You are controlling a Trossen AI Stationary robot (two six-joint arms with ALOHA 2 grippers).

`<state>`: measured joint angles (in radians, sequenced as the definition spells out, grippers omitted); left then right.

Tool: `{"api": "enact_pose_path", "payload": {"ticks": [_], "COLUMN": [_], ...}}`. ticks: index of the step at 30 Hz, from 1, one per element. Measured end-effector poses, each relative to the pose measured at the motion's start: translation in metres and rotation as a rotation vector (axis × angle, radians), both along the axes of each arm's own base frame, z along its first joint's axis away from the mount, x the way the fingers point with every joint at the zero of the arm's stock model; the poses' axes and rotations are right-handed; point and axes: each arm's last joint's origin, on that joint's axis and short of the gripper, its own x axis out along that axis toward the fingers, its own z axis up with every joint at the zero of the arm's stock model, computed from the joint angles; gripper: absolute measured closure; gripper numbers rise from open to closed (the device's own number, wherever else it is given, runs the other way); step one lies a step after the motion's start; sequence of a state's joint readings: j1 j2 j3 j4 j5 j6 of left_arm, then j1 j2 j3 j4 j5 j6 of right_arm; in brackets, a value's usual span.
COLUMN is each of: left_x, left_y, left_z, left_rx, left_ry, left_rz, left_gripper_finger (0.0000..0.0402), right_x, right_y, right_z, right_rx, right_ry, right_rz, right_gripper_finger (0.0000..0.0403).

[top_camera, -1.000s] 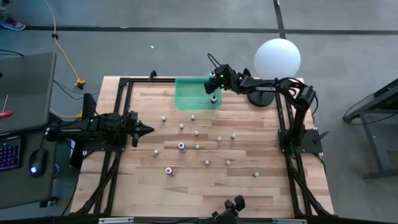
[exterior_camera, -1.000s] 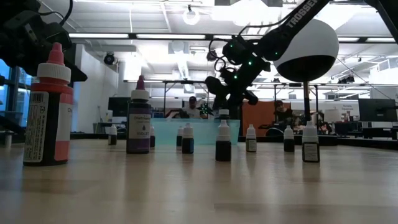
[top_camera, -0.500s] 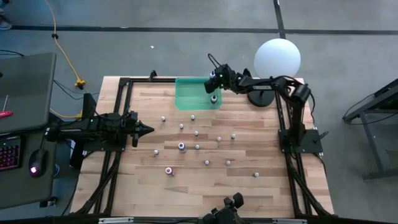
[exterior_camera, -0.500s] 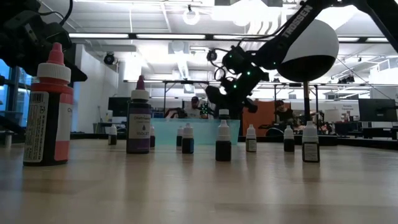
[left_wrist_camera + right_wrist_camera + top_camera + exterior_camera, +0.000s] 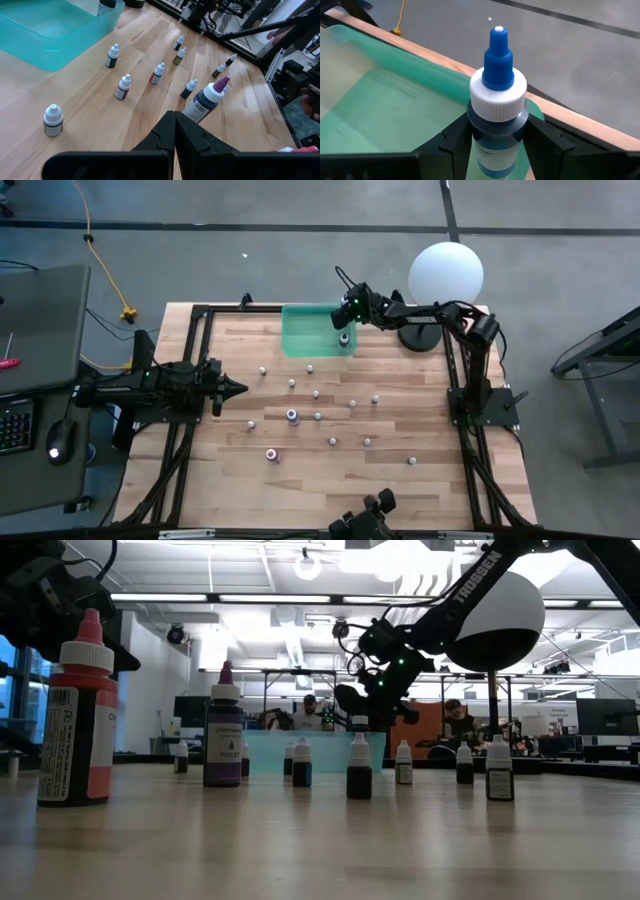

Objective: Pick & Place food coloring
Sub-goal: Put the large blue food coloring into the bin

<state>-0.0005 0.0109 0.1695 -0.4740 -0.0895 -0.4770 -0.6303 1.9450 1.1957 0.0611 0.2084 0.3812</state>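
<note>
My right gripper hangs over the right end of the green tray, shut on a food coloring bottle that has a blue tip and a white cap. Several small bottles stand upright on the wooden table, among them one near the middle, a larger dark one and a pink one. My left gripper waits shut at the table's left side, and its closed fingertips point toward the bottles. My right gripper pinches the bottle's shoulder, just below the white cap, between its two fingers. The fingers come slanting down from the table's right side. The bottle stands upright in the hold over the tray; its lower end is just in view.
A white globe lamp stands at the far right corner, right behind my right arm. A black frame runs around the table's edges. The near half of the table holds only scattered bottles such as one.
My right gripper has sunk a little toward the tray with the blue-tipped bottle still held upright between its fingers.
</note>
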Motion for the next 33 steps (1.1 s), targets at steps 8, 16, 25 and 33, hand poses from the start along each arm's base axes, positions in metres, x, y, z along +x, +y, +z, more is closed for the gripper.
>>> {"api": "enact_pose_path", "payload": {"ticks": [8,16,25,33], "left_x": [0.0,0.0,0.0,0.0], "left_y": [0.0,0.0,0.0,0.0], "left_z": [0.0001,0.0,0.0001,-0.0001], "left_rx": [0.0,0.0,0.0,0.0], "left_ry": [0.0,0.0,0.0,0.0], "left_rz": [0.0,0.0,0.0,0.0], "left_gripper_finger": [0.0401,0.0401,0.0401,0.0401], "right_x": [0.001,0.0009,0.0001,0.0002], "right_y": [0.0003,0.0003,0.0016,0.0019], "right_z": [0.0006,0.0005,-0.0014,-0.0015], "right_rx": [0.004,-0.004,0.021,0.024], "right_ry": [-0.012,-0.002,0.011,0.01], "right_rz": [0.024,0.03,0.047,0.051], "right_gripper_finger": [0.0249,0.0249,0.0229,0.0196]}}
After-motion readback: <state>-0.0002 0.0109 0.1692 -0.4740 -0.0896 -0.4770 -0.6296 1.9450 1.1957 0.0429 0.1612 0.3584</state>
